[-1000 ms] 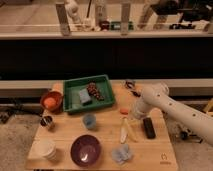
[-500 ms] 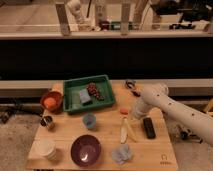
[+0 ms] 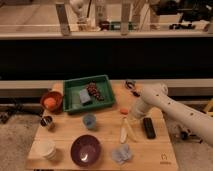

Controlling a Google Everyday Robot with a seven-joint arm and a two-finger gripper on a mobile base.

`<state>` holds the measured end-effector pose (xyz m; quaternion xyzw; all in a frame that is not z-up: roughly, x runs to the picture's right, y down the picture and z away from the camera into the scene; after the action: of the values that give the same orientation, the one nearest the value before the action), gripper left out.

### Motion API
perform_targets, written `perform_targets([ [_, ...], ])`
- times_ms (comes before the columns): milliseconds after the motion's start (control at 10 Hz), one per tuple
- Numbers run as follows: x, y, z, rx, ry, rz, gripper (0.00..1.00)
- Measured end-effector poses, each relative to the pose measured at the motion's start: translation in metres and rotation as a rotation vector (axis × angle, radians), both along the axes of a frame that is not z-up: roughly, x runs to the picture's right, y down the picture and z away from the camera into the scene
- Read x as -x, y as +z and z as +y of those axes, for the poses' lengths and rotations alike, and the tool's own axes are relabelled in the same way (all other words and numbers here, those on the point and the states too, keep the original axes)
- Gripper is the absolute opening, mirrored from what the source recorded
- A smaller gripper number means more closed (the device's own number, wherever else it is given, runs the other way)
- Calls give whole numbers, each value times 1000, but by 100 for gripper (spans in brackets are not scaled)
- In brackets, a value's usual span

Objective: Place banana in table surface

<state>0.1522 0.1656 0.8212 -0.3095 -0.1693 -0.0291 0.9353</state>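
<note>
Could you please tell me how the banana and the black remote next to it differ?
The banana is pale cream-yellow; the black remote is dark. The banana is slightly curved with pointed ends; the remote is a straight, blunt bar. The tool is at the banana's far end, while the remote lies off to one side of it. Both lie flat on the table surface, roughly parallel and similar in length.
</note>
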Motion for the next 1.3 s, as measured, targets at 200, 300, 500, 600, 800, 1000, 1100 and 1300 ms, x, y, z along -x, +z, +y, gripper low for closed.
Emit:
perform_targets([
  [200,-1,2,-1,0,-4,0,21],
  [300,0,3,-1,0,-5,-1,25],
  [500,-1,4,-2,0,-7,0,25],
  [600,-1,5,-2,-1,-8,1,25],
  [800,-2,7,-2,-4,-8,3,28],
  [1000,-3,11,1,-26,-44,5,43],
  [1100,-4,14,4,-39,-86,-13,54],
  [1300,-1,17,6,-62,-194,-84,74],
])
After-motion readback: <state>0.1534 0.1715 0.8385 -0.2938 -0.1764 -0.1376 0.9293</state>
